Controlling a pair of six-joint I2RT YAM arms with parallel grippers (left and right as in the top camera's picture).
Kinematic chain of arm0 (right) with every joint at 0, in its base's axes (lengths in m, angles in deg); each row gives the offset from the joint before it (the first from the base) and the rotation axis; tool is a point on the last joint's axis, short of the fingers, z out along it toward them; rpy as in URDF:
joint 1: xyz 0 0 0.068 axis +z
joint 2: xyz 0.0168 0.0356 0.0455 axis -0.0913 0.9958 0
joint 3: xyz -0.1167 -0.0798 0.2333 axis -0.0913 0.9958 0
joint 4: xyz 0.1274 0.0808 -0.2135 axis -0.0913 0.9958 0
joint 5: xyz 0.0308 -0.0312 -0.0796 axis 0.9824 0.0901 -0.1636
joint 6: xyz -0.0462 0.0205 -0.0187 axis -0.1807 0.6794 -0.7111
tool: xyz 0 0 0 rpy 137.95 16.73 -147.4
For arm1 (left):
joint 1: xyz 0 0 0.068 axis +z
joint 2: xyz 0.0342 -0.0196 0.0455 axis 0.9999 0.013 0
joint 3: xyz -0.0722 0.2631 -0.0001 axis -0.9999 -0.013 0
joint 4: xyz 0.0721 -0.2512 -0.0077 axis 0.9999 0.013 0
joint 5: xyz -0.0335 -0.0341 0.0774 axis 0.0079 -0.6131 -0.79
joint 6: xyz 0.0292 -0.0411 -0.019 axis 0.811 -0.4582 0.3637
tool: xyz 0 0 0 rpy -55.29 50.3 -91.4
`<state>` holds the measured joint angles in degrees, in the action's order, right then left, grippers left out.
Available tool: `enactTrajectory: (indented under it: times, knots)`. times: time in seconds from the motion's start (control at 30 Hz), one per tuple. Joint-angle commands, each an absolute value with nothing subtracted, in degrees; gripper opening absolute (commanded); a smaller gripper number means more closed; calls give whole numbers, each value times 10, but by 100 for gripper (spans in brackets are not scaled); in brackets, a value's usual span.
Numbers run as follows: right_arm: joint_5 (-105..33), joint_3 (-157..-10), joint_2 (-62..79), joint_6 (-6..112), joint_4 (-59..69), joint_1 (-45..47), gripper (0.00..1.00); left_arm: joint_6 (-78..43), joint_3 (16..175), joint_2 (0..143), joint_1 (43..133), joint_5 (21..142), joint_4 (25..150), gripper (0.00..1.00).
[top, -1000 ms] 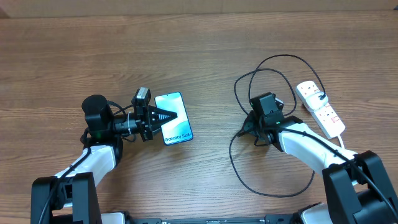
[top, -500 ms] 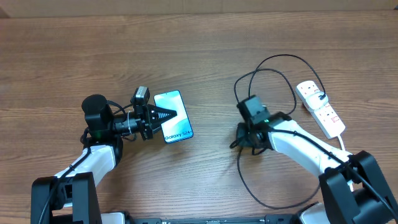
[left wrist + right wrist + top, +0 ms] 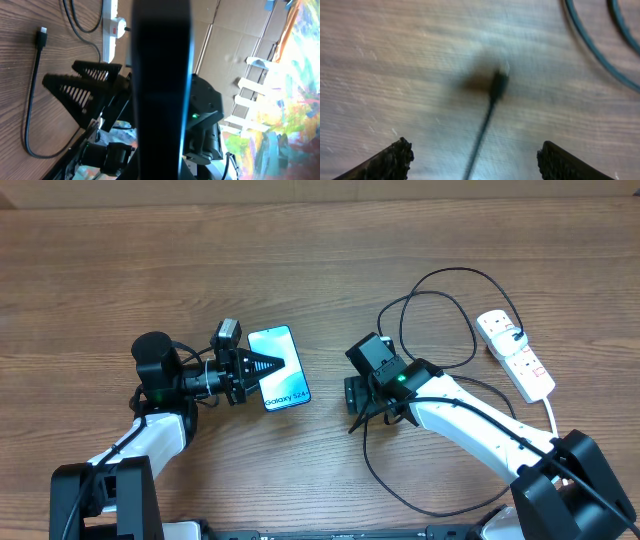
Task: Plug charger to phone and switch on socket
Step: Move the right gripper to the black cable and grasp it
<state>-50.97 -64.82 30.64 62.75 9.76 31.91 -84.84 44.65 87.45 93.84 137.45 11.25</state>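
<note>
Right fingers (image 3: 352,410) now nearer phone (image 3: 277,368), spread wide, empty; charger tip (image 3: 498,82) just ahead.

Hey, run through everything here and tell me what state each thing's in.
phone: clamped in left claw, nothing plugged in
right claw: open, empty
charger: connector lying loose, cable looped
socket: switch position unreadable

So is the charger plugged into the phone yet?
Not plugged in. The charger tip lies loose below the open right end effector, well apart from the phone.
</note>
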Motion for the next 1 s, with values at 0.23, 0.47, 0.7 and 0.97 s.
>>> enactTrajectory:
  times: [0.23,0.47,0.7,0.97]
  knots:
    - [-509,-648,379,668,99,318,65,-815,461,877,938,1377,106,4]
    - [-470,-648,402,681,93,318,50,-815,461,877,938,1387,106,4]
    - [-468,-640,406,681,101,318,23,-815,461,877,939,1392,106,4]
    - [-420,-598,405,678,85,318,4,-814,461,877,939,1402,107,4]
